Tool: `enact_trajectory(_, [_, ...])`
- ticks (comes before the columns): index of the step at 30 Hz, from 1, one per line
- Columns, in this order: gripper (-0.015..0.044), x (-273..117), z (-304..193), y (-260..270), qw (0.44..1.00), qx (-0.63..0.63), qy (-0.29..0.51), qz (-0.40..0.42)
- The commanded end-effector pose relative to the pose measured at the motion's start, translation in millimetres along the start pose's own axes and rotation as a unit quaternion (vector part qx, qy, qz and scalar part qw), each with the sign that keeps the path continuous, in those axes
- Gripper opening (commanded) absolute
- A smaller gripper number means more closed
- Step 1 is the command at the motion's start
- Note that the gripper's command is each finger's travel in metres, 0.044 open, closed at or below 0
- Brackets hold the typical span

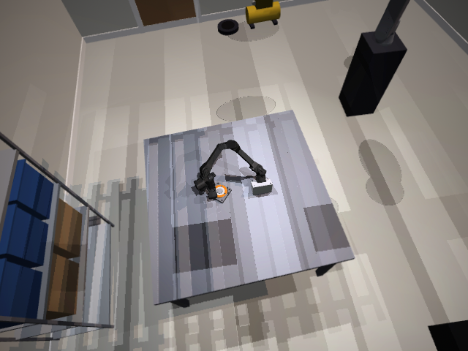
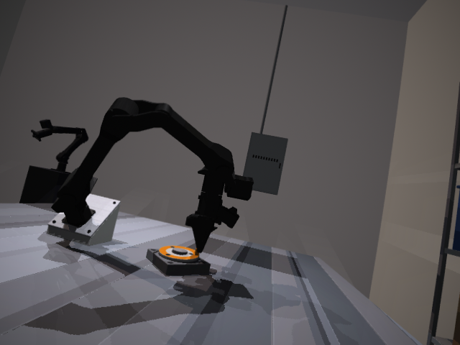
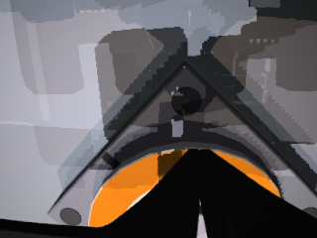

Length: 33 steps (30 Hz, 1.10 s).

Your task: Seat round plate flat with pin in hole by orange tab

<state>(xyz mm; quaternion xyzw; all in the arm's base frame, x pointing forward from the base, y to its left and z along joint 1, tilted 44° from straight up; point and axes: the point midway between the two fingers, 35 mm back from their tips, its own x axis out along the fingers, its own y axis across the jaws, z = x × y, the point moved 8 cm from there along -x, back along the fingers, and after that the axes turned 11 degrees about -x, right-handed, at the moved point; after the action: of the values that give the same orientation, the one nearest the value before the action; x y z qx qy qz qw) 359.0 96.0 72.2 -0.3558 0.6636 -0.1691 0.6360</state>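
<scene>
A: Plate and base first, or the big things?

B: Big things. The table (image 1: pixel 264 234) is a grey slab with darker patches, and the arm (image 2: pixel 156 122) arches over it from a pale metal mount (image 2: pixel 100 218) near its middle.

A: And the arm's end?

B: It points straight down. The gripper (image 2: pixel 200 248) has its fingers pressed together into one narrow point with nothing between them. In the exterior view that tip meets the near right edge of the round plate (image 2: pixel 177 252).

A: Where does the plate sit?

B: On the dark square base (image 2: pixel 178 264), near the table's middle, just beside the arm's mount. It is orange around a pale inner ring, with the grey post (image 2: pixel 179 251) showing at its centre.

A: Flat?

B: I cannot tell; the views are too small or too close. From the wrist, the closed fingers cover most of the orange rim (image 3: pixel 122 192), and beyond it a base corner shows with a dark round hole (image 3: pixel 185 99).

A: The tab, the pin?

B: Neither is clear enough to pick out.
</scene>
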Motion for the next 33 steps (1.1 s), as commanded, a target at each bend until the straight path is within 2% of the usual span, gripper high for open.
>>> enact_trajectory(1, [0.0000,1.5,0.7,7.1,1.000,-0.002,0.004,0.003])
enact_trajectory(26, [0.0000,1.1,-2.1,32.6,1.000,-0.002,0.004,0.004])
enact_trajectory(33, [0.0000,-29.0,-1.0,30.7,1.000,-0.002,0.004,0.005])
